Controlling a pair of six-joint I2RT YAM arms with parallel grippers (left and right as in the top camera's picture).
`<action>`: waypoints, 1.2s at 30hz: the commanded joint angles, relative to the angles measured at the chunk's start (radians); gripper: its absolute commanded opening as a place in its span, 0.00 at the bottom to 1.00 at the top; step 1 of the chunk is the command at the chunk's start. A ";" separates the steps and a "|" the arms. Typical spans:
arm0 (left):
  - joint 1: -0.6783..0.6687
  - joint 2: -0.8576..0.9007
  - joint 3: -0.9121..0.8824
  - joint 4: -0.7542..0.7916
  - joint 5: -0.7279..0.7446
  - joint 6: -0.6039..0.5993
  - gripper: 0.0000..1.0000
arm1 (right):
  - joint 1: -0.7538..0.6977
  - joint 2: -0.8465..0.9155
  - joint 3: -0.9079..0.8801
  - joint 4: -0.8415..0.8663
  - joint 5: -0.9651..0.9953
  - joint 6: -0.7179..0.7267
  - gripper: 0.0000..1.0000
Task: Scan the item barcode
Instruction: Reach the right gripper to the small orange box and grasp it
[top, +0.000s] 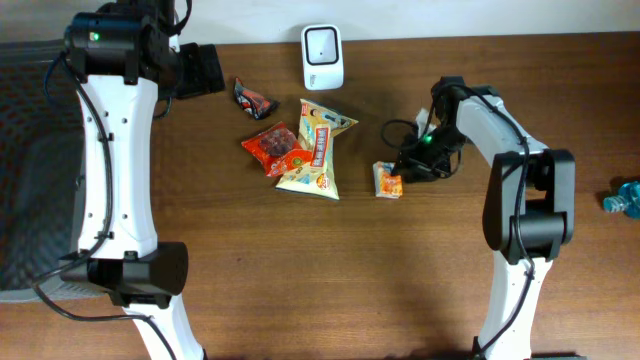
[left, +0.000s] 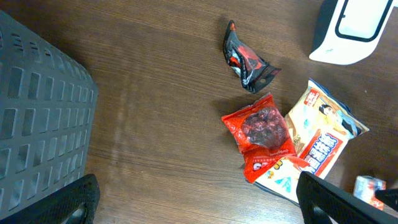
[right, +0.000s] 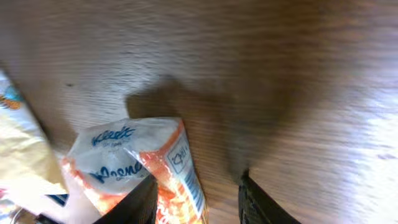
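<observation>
A small orange-and-white tissue packet (top: 387, 181) lies on the wooden table, right of the snack pile. My right gripper (top: 411, 165) is low at its right side. In the right wrist view the packet (right: 143, 155) lies mostly left of the gap between the fingers of the right gripper (right: 198, 182). The jaws are open: the left finger overlaps the packet and bare wood shows before the right finger. A barcode strip runs along the packet's edge. The white scanner (top: 322, 57) stands at the back. My left gripper (top: 200, 70) hangs wide open and empty at the back left.
A black-and-red wrapper (top: 254, 99), a red packet (top: 275, 148) and a yellow-white snack bag (top: 318, 150) lie in front of the scanner. A grey basket (top: 25, 150) fills the left side. A blue object (top: 625, 195) pokes in at the right edge.
</observation>
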 joint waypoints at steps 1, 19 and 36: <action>0.000 0.001 0.000 -0.001 0.007 -0.006 0.99 | -0.002 -0.030 0.053 -0.032 0.112 0.019 0.40; 0.000 0.001 0.000 -0.001 0.007 -0.006 0.99 | 0.379 -0.080 -0.018 0.037 0.773 0.453 0.49; 0.000 0.001 0.000 -0.001 0.007 -0.006 0.99 | 0.204 -0.094 0.067 0.137 -0.183 0.070 0.07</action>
